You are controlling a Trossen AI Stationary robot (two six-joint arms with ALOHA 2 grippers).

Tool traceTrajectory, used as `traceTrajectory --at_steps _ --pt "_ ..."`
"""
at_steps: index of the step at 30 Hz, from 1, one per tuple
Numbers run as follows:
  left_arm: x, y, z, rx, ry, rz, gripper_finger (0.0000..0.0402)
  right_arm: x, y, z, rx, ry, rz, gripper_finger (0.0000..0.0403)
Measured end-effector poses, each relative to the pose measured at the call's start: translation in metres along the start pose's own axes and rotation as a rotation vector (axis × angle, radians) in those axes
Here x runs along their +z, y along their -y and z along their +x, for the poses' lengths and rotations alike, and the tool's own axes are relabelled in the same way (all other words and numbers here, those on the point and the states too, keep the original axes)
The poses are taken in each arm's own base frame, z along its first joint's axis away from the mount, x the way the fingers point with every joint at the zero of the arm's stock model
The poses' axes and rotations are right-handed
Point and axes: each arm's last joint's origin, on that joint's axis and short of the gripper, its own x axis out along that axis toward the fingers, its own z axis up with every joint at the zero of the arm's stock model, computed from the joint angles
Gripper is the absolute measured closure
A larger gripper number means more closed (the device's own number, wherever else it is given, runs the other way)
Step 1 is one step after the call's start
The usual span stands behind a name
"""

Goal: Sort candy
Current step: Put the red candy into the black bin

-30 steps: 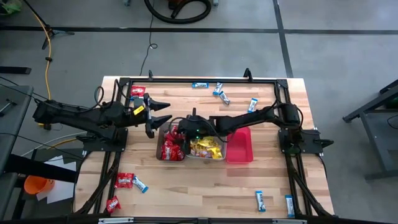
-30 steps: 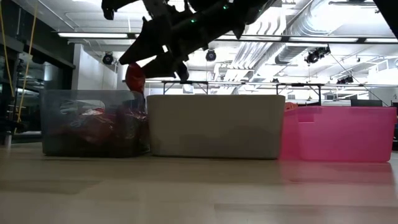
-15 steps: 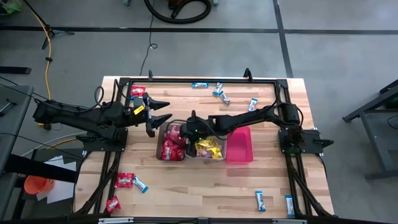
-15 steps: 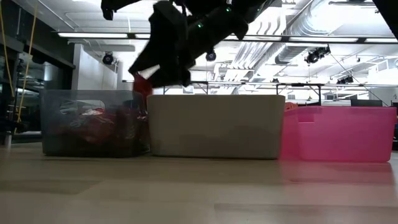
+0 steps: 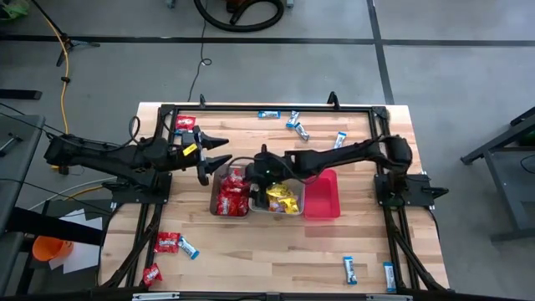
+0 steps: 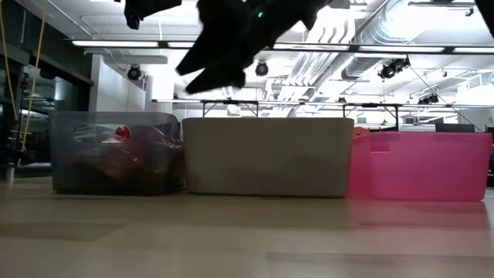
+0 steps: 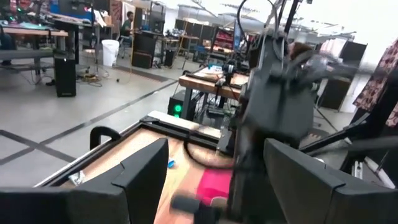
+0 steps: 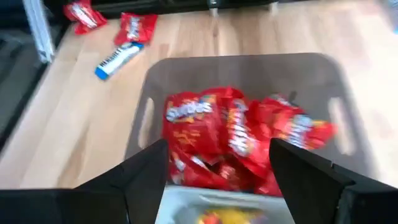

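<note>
Candy (image 5: 348,268) lies scattered on wooden table (image 5: 267,251); both hands (image 5: 214,150) (image 5: 242,167) released, grey floor around.

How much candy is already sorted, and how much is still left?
Red packets fill the brown bin and yellow packets the grey bin. The right tool hangs open and empty over the bins. Left: blue bars and more red packets lie loose on the table; the pink bin looks empty.

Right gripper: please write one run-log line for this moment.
right gripper: open, empty, above brown bin | red packets: in brown bin | left gripper: open, waiting
</note>
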Motion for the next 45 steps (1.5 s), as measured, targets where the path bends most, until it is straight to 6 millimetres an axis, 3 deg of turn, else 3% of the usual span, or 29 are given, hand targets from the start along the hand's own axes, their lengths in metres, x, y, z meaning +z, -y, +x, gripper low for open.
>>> traceTrajectory --at_steps 4,8,14,19,22,25,28,31,35,40,45 --pt "0.0 0.0 0.0 0.0 0.0 0.0 0.0149 0.01 0.006 -0.039 -0.093 -0.044 -0.05 0.013" --pt "-0.001 0.0 0.0 0.001 -0.005 -0.013 0.0149 0.005 0.018 -0.088 -0.206 -0.126 -0.042 0.013" --pt "-0.011 -0.001 0.001 0.013 -0.103 -0.048 0.0149 -0.044 0.019 -0.161 -0.348 -0.078 0.117 0.013" --pt "-0.013 0.003 0.009 0.02 -0.262 -0.152 0.0149 -0.092 0.008 -0.199 -0.373 0.094 0.368 0.013" --pt "-0.01 0.014 0.021 -0.039 -0.506 -0.127 0.0149 -0.114 0.004 -0.21 -0.386 0.2 0.487 0.013" --pt "-0.019 0.031 0.025 -0.113 -0.887 -0.088 0.0149 -0.128 0.003 -0.215 -0.406 0.277 0.544 0.013" --pt "-0.036 0.046 0.015 -0.094 -1.291 -0.062 0.0149 -0.135 0.004 -0.215 -0.416 0.293 0.563 0.013" --pt "-0.056 0.062 -0.005 -0.01 -1.545 -0.045 0.0149 -0.136 0.004 -0.213 -0.42 0.286 0.556 0.013" --pt "-0.083 0.081 -0.03 0.107 -1.631 -0.123 0.0149 -0.137 0.004 -0.211 -0.426 0.271 0.536 0.013" --pt "-0.118 0.101 -0.057 0.095 -1.728 -0.279 0.0149 -0.137 0.004 -0.211 -0.429 0.266 0.517 0.013" --pt "-0.144 0.103 -0.077 0.141 -1.799 -0.236 0.0149 -0.137 0.004 -0.211 -0.431 0.261 0.509 0.013"
